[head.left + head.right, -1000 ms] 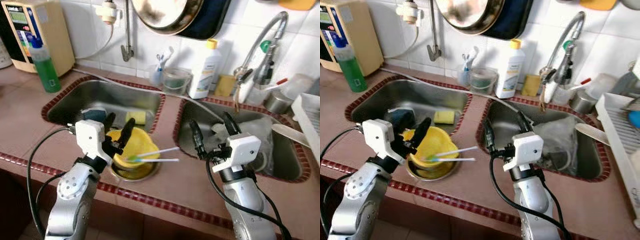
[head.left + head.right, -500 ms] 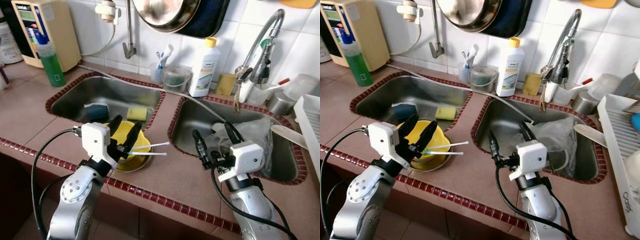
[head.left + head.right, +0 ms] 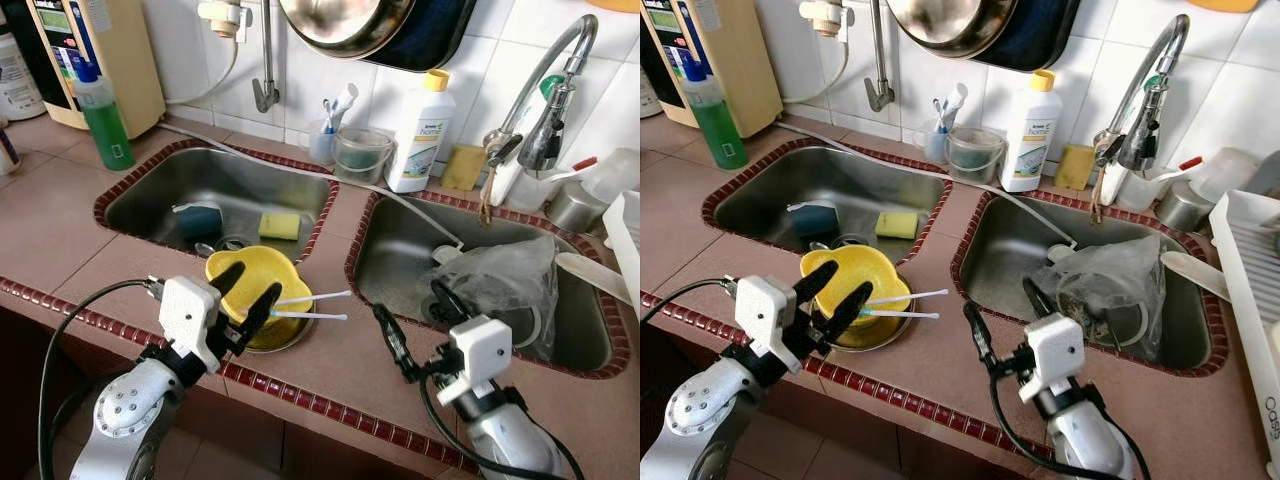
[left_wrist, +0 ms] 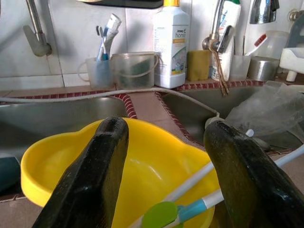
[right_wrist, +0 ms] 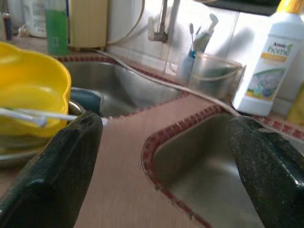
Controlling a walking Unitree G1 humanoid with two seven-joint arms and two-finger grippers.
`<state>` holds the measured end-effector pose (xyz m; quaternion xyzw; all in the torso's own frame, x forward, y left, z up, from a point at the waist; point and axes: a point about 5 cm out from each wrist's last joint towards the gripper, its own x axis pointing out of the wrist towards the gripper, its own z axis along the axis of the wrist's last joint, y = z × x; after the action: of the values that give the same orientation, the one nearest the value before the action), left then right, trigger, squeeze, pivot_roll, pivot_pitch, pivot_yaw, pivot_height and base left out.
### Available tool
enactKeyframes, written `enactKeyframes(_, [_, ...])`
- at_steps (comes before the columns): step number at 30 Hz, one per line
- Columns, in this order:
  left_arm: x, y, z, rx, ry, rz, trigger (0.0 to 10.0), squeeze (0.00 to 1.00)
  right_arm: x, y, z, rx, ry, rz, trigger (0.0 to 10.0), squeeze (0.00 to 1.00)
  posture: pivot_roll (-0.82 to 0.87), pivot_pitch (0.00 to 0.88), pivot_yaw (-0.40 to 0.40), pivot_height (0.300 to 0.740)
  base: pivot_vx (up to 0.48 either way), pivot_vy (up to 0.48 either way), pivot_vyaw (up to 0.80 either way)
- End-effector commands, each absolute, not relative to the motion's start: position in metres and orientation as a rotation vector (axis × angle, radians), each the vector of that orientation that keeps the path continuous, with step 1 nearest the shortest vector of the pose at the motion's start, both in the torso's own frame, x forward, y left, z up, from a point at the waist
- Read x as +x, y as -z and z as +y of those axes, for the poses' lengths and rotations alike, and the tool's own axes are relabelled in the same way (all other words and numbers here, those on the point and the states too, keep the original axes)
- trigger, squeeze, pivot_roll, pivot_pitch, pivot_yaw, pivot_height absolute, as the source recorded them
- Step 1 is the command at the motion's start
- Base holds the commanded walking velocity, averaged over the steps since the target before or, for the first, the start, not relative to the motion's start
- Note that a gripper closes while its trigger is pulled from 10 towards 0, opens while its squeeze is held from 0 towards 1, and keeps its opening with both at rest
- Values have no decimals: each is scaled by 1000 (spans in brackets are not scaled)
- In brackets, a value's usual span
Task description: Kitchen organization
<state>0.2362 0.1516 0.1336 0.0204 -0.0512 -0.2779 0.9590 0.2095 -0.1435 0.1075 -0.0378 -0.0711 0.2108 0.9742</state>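
Tiled counter (image 3: 60,230) with twin steel sinks, seen in the eye views: yellow bowl (image 3: 250,285) is set on a metal plate at the left sink's front edge, two white sticks laid across | left wrist: left gripper (image 4: 164,178) spread wide, empty, framing the glossy bowl | right wrist: right gripper (image 5: 166,156) spread wide, empty, over bare counter.

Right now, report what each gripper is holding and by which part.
Nothing is held. The left gripper is open beside the yellow bowl, and the right gripper is open above the counter.
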Motion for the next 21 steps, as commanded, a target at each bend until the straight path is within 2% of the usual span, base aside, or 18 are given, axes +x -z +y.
enactKeyframes(1, [237,-141,150,49,568,-134,10000,0,207,-104,-149,-103,-439,-125,10000,0,69,26,-35,740,0,0,0])
enactKeyframes(7, [235,-148,143,50,611,-156,10000,0,200,-91,-151,-176,-511,-71,10000,0,75,28,-40,740,0,0,0])
enactKeyframes(15, [221,-141,142,154,763,-120,10000,0,202,-84,-159,-268,-574,-41,10000,0,83,30,-49,740,0,0,0])
enactKeyframes(21, [220,-139,155,247,828,-97,10000,0,210,-86,-169,-351,-647,-44,10000,0,88,33,-50,740,0,0,0])
